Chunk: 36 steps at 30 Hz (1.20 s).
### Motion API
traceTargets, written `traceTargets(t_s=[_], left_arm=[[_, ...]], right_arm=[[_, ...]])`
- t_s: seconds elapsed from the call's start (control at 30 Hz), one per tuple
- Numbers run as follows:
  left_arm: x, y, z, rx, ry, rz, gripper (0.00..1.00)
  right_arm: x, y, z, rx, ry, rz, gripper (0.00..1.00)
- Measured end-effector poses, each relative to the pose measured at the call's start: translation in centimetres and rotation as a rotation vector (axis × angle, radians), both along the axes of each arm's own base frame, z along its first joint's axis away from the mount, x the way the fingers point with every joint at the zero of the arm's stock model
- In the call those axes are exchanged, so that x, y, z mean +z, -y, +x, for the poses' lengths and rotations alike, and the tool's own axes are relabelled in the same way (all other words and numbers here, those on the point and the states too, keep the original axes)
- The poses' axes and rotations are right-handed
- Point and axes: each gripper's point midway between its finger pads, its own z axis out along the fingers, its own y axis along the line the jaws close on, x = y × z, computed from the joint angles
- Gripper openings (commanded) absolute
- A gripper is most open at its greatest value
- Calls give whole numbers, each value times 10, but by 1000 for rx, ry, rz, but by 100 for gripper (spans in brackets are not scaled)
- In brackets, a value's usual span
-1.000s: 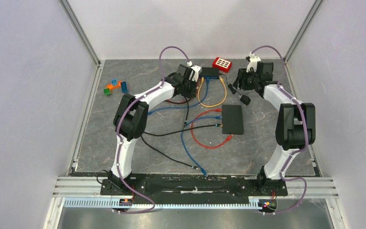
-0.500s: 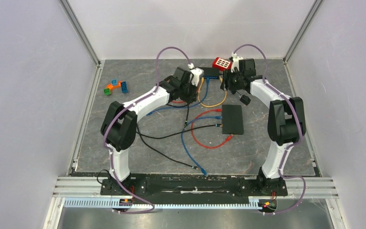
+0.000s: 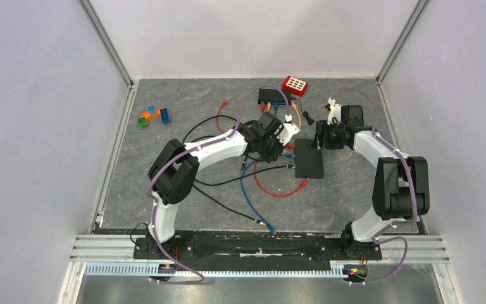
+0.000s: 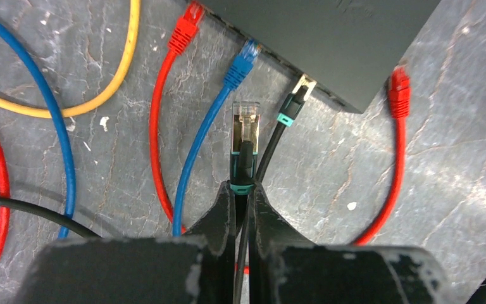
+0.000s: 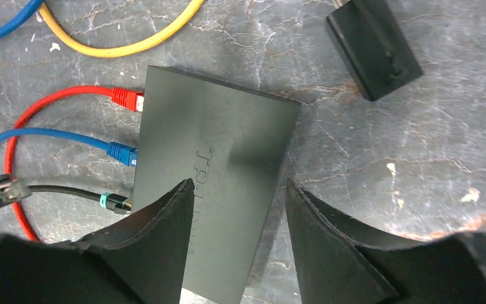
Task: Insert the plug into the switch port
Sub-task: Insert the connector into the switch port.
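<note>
The left fingers [image 4: 223, 212] pinch the plug [image 4: 245, 136] at centre frame: metal-shielded, clear-tipped, black body, teal collar, just short of the black switch [image 4: 329, 38] at upper right. The right fingers [image 5: 158, 234] stand spread over the switch.

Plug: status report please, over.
Left fingers shut on plug. Right fingers open over switch. Plug short of switch, not inserted. Seated blue plug just ahead.

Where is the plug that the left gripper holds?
Left wrist view, centre: the plug is pinched by the left gripper, just short of the black switch, between the blue connector and the black cable.
</note>
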Motion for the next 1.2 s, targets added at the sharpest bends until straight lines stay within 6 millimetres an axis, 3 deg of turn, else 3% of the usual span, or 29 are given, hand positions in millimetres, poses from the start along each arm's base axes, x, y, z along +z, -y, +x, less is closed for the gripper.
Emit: traceTargets(t_s=[0.13,0.3,0.73,1.03,1.2], left_arm=[[-16,-5,-3,-21,-16,48,2],[-21,-14,3,-35,17,112,2],[-18,-19,16,-72,44,216,2],[-46,-24,11,-114,-36,306,2],[-44,-19,16,-124,-40,318,2]], right_arm=[[-15,-9,-6,59,-19,34,54],[-34,-17,-3,146,-26,64,51],[-31,-35,14,407,106,88,45],[-29,-40,17,493,166,69,45],[-29,-40,17,500,177,69,44]])
